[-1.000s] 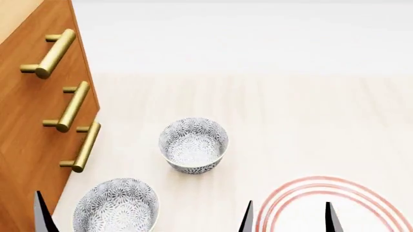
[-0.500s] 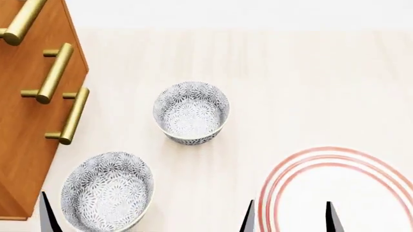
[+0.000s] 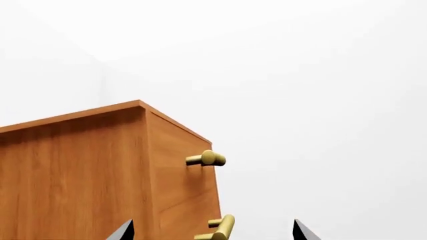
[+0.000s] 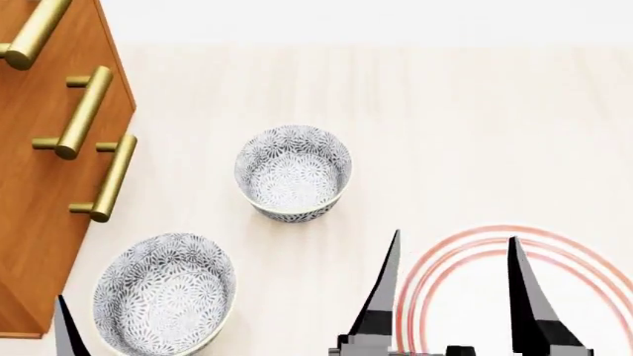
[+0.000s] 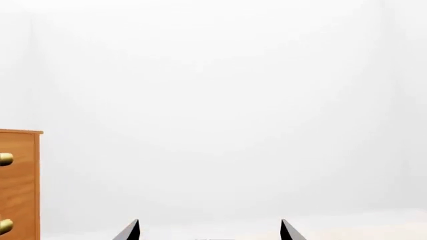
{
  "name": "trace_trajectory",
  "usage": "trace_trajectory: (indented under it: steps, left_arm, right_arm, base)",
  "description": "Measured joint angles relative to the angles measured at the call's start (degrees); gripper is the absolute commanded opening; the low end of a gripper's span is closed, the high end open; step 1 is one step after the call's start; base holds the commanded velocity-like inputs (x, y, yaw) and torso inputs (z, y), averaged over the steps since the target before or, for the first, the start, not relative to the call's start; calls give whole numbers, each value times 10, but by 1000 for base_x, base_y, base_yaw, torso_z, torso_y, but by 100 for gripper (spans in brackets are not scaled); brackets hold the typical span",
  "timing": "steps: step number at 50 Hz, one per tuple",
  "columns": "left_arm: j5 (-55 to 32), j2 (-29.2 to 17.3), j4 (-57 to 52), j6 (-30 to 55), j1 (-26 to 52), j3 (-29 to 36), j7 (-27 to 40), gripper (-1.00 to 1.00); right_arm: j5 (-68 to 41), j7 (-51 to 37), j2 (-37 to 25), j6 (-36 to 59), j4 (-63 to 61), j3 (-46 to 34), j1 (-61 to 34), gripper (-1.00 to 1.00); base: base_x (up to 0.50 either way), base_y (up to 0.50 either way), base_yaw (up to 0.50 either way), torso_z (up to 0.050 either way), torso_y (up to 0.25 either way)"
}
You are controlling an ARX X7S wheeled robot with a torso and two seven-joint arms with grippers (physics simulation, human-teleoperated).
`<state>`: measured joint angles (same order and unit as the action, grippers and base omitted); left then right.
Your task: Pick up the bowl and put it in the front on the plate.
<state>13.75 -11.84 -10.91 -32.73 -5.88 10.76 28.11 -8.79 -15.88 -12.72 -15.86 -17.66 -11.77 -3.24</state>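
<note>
Two patterned grey-blue bowls stand on the pale wooden top in the head view. One bowl point(image 4: 293, 174) is further out near the middle, the other bowl point(image 4: 165, 293) nearer at the left. The white plate point(image 4: 585, 257) with red rings lies at the near right, empty. My right gripper point(image 4: 455, 236) hovers open over the plate's left part, to the right of both bowls. The right wrist view shows this gripper point(image 5: 210, 229) with nothing between its fingers. Of my left gripper, only one fingertip point(image 4: 67, 326) shows, left of the nearer bowl. The left gripper point(image 3: 213, 229) is open and holds nothing.
A wooden drawer cabinet point(image 4: 40, 193) with brass bar handles point(image 4: 84, 111) stands along the left side, close to the nearer bowl. The left wrist view faces that cabinet point(image 3: 80, 175) and its handles point(image 3: 207, 159). White wall lies behind.
The head view first tilted down, sliding bowls and plate up the picture. Since then my right gripper has come forward over the plate. Neither bowl has moved.
</note>
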Motion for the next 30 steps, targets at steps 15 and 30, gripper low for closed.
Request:
trace_trajectory:
  steps: [15,30]
  left_arm:
    - [-4,-4,1,5,1,6,4,100]
    - [-11,-8,4,12,2,12,5,100]
  right_arm:
    - [-79,11,-25,253,-33,-6,-155,100]
    - [-179,35,-20,457,40,-3,-319,100]
  base:
    - [0,0,0,0,0]
    - [0,0,0,0,0]
